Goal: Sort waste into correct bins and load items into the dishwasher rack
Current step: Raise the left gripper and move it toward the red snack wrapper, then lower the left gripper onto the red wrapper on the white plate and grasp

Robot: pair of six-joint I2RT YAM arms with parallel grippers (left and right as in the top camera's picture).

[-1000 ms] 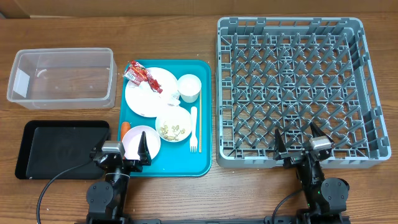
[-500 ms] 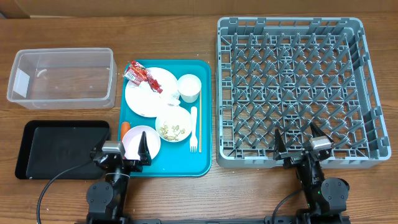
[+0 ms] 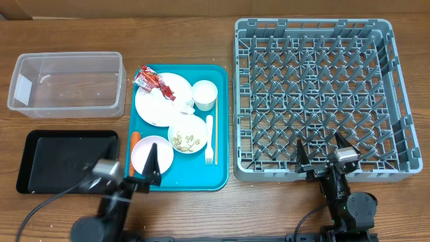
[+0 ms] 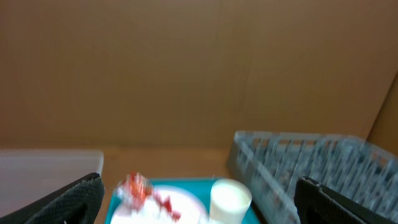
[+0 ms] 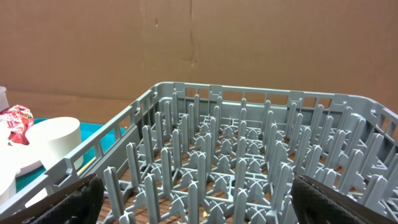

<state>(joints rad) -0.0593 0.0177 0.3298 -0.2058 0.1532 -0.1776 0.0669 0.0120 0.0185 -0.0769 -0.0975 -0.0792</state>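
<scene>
Teal serving tray (image 3: 195, 173) sits left of centre on a wooden table, seen from above, and carries all the dishes and waste.

Since half a second ago only the left arm has changed. The left gripper (image 3: 127, 171) now shows as a motion blur at the near edge of the table, with its wrist swung a little to the left. One dark finger lies over the near edge of the small pink plate (image 3: 144, 149). Its jaws are spread wide and hold nothing. The right gripper (image 3: 322, 158) is where it was, over the near rim of the dishwasher rack (image 3: 312, 23), with its jaws also spread wide and empty. Nothing on the tray has moved.

Counted on the tray:
- One large white plate (image 3: 156, 106) is at the far left, with one red snack wrapper (image 3: 151, 79) on its far edge and one crumpled white napkin (image 3: 183, 103) at its right edge.
- One white cup (image 3: 204, 94) stands to the right of that plate.
- One small white bowl (image 3: 187, 134) is near the middle and holds beige food scraps.
- One white plastic fork (image 3: 209, 134) and one wooden chopstick (image 3: 216, 131) lie side by side along the right.
- One small orange carrot (image 3: 136, 138) lies just left of the pink plate.

Two bins stand left of the tray. One is a clear plastic tub (image 3: 70, 109) on the far side, and one is a shallow black tray (image 3: 27, 161) on the near side. One grey rack fills the right half of the table.

Print on the wrapper is too small to read.
</scene>
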